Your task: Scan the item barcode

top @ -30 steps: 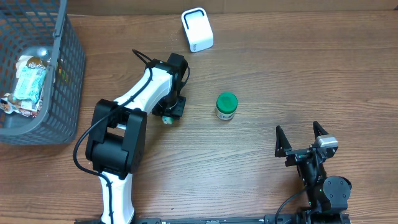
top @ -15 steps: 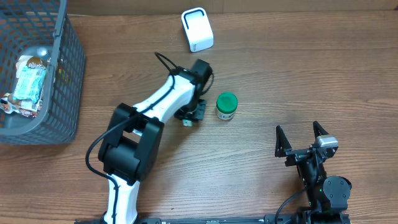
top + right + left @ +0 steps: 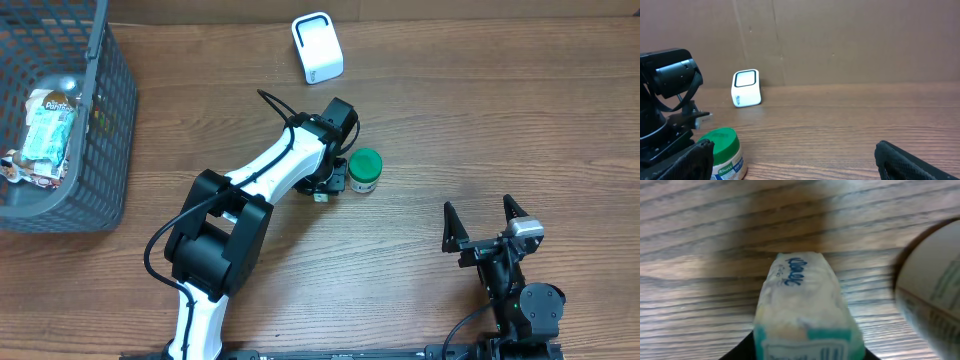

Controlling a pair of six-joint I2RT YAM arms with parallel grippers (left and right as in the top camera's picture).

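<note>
clamping l fingers (image 3: 740,352) on tissue pack (image 3: 802,310), long axis pointing straight out; r fingers (image 3: 452,225) apart.

Table (image 3: 500,110): brown wood, grain ran left to right.
Basket (image 3: 112,120): grey mesh, stood at the far left edge.
Scanner (image 3: 317,47): white, sat near the back edge.
Jar (image 3: 364,168): green-lidded, upright mid-table, well apart from scanner.

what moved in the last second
The left gripper, holding the pack, swung to its right and now sits close beside the jar. Nothing was picked up or let go. The jar, scanner, basket and open right gripper stayed put.
</note>
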